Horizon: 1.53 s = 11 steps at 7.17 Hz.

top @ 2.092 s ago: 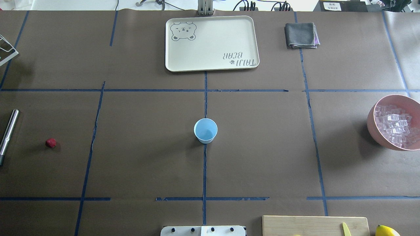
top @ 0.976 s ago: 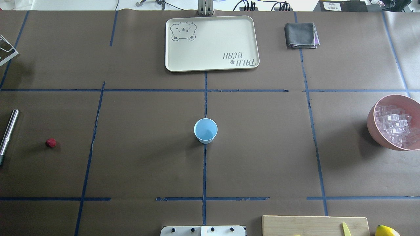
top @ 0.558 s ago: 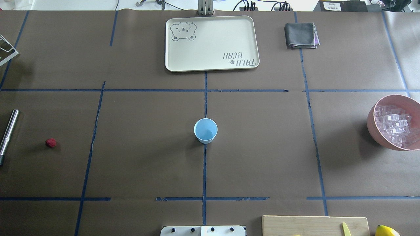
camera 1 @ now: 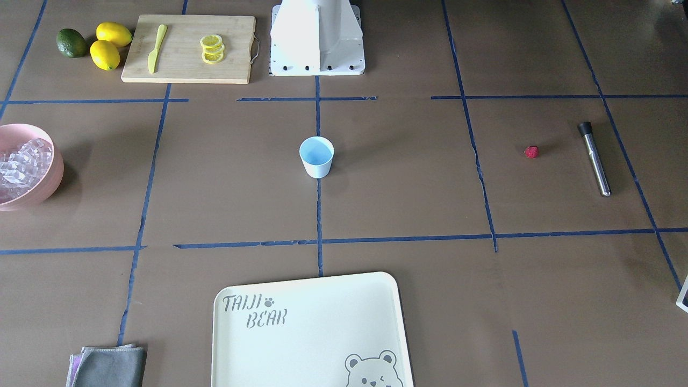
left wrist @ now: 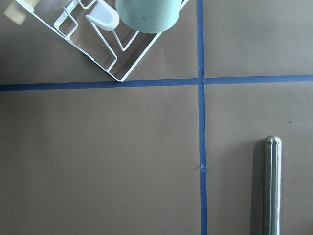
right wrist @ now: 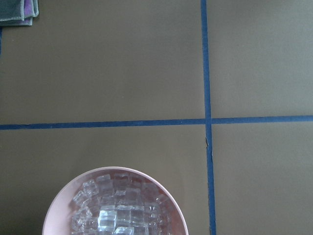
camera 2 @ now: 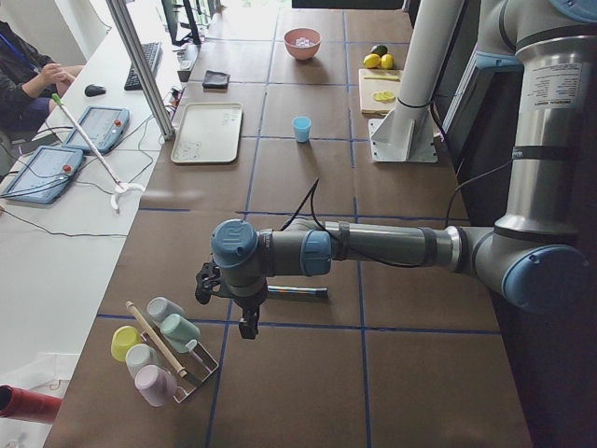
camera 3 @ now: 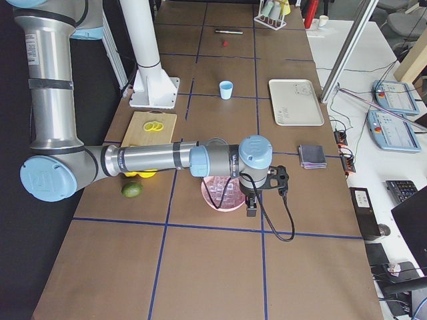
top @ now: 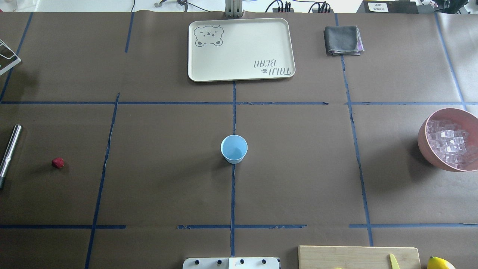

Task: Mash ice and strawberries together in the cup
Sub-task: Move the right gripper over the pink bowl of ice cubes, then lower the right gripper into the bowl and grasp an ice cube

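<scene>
1. The cup (top: 234,148) stands empty at the table's centre; the pink bowl (top: 424,149) at the right holds the ice (top: 450,144).
2. The strawberry (top: 58,163) lies far left, well apart from the cup.
3. For the left gripper (camera 2: 246,322) and the right gripper (camera 3: 251,209), I cannot tell whether the jaws are parted or closed.
4. Nothing on the table has moved since earlier.

cream tray (top: 242,48) | grey cloth (top: 341,40) | cutting board (camera 1: 236,62): lemon slices (camera 1: 212,49), yellow knife (camera 1: 155,47) | steel rod (camera 1: 595,159)

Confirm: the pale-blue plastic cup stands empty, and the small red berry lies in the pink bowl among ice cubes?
No. The small red berry lies on the table near the steel rod, not in the pink bowl; the front-facing view shows it.
</scene>
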{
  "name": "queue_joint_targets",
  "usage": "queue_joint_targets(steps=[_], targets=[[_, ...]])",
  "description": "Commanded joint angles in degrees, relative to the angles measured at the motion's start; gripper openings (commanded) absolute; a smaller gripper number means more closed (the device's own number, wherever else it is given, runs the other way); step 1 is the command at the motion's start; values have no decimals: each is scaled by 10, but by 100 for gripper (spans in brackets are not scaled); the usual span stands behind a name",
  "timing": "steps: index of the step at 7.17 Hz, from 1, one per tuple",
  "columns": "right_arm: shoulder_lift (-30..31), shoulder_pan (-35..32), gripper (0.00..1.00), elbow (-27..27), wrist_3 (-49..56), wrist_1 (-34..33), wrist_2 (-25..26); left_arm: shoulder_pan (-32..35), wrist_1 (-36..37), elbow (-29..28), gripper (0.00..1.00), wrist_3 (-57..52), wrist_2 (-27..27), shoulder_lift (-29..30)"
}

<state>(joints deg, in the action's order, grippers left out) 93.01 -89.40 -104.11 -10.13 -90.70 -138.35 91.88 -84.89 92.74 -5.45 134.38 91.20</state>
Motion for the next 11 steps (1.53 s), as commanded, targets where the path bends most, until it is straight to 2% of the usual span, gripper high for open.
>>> queue_joint_targets(steps=[1,2,3,4,5,6,7,8,10,11], targets=[[72,26,100,-58,-31,79,3,-3,-1,8,100,-1,1,13],[79,57,100,-74,-111,105,4,-11,1,6,100,1,0,20],[101,96,99,-103,-157,111,25,-25,2,6,100,2,0,27],[127,134,96,-109,-186,150,47,-31,0,6,100,2,1,27],[159,172,97,-104,-269,241,58,-33,0,3,100,1,1,26],[166,224,99,-86,-350,310,91,-33,0,2,100,0,1,26],[155,274,100,-64,-365,330,128,-33,0,2,100,0,1,26],[149,288,99,-38,-382,334,148,-33,0,2,100,0,1,26],[126,297,99,26,-390,388,152,-33,0,1,100,-1,1,26],[125,296,98,24,-397,388,147,-33,-1,-1,100,-1,1,27]])
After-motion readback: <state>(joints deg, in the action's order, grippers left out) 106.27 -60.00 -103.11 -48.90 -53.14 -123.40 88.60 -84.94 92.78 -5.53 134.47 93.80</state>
